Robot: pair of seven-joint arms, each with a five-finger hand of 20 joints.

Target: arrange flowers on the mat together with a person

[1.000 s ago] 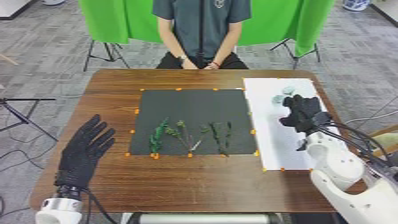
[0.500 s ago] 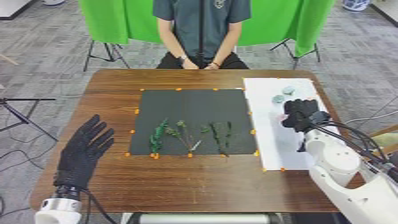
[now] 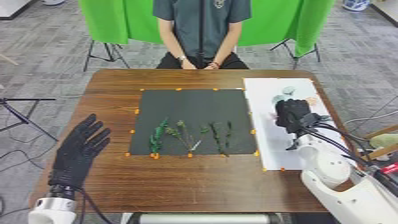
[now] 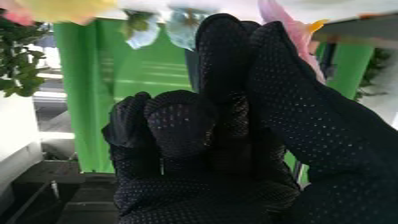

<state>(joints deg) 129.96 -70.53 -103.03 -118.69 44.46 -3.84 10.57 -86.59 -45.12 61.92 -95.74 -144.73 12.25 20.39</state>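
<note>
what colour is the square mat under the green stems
Dark grey; the mat shows best in the head view.

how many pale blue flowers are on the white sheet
2: one flower toward the white sheet's far end, another just nearer, by the right hand. It may hide more.

Mat (image 3: 191,107) dark grey; sheet (image 3: 271,147) white; petal (image 4: 276,12) pink.

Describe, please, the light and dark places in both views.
Head view: the sheet is bright, the mat dark, the table softly shiny toward the robot. Right wrist view: the curtain has pale streaks of light, while the right hand is very dark.
</note>
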